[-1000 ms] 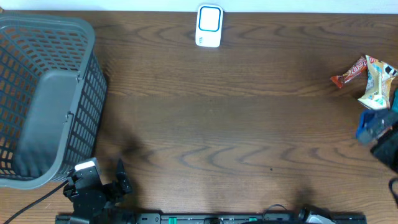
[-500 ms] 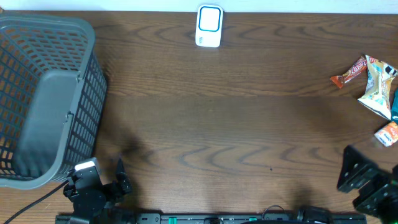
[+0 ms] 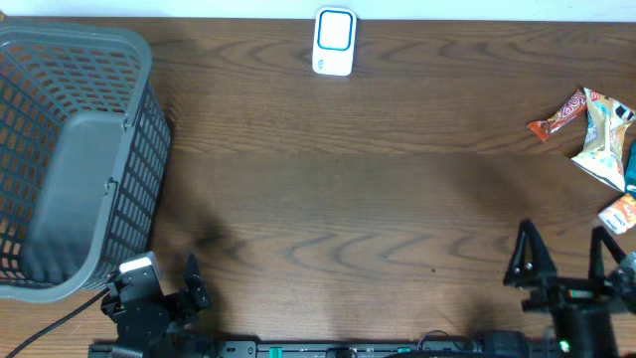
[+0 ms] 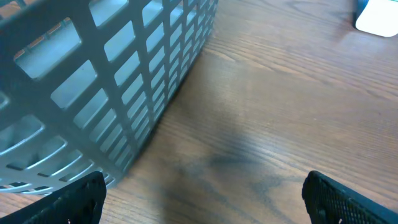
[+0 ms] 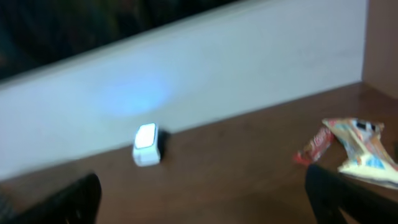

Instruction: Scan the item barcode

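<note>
Overhead and wrist views of a two-arm scanning station on a dark wooden surface (image 3: 338,199). The barcode scanner (image 3: 334,42), a small white unit with a blue window, stands at the far edge, centre. A grey slatted basket (image 3: 70,159) occupies the left side, its wall filling much of the left wrist view. The items to be scanned lie in a loose cluster at the far right edge: a red-and-orange wrapped bar (image 3: 558,116), a pale foil snack pouch (image 3: 603,139) just beside it, and a small orange packet (image 3: 620,214) nearer the robot, partly cut off by the frame.

The left gripper (image 3: 171,298) rests near the basket's near corner with its fingers spread wide and nothing between them. The right gripper (image 3: 561,264) hangs over bare surface near the lower right, likewise wide and empty, well apart from the snacks; its wrist view is blurred but shows scanner and snacks ahead.

Handling, as a judgement: the wrapped items look light, thin and crinkly, with slick film that yields under pressure. The bar seems the stiffest of the three; a hold across its narrow width near mid-length would probably keep it flat and leave the printed face free to present to the scanner. Which face carries the barcode cannot be told.
</note>
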{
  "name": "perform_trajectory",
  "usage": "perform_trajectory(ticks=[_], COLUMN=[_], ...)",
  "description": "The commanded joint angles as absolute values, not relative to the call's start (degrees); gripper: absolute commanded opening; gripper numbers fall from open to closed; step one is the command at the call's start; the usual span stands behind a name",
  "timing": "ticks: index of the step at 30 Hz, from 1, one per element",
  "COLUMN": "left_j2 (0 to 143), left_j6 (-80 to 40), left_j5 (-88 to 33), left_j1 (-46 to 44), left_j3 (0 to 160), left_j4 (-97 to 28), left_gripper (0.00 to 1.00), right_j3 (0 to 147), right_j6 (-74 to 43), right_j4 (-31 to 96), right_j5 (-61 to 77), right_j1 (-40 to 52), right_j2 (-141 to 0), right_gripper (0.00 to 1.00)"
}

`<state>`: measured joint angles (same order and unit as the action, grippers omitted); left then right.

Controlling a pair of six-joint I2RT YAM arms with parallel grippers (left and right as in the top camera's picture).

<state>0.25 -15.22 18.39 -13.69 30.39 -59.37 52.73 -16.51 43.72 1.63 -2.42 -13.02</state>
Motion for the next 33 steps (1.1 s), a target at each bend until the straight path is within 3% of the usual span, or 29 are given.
perform_trajectory(ticks=[1, 7, 16, 33], left_j2=[0.16, 0.16, 0.16, 0.16], left_j6=[-15.33, -15.33, -15.33, -15.33], left_j5=[19.14, 19.14, 19.14, 19.14], left_j1=[-13.56, -13.56, -13.56, -13.56], left_j3=[30.55, 30.55, 30.55, 30.55], left_j4=[-59.33, -59.33, -59.33, -59.33], left_gripper=[0.98, 0.98, 0.99, 0.98], right_j3=[44.71, 26.96, 7.66, 0.32], right_j6=[-16.69, -16.69, -17.32, -17.10], right_j4=[39.48, 26.20, 3.42, 3.99], right_j5=[-2.61, -4.38, -4.62, -3.27], right_j1=[-1.98, -2.00, -2.26, -2.24], right_j2=[-8.91, -0.73, -0.32, -0.38], right_gripper=[0.99, 0.99, 0.99, 0.99])
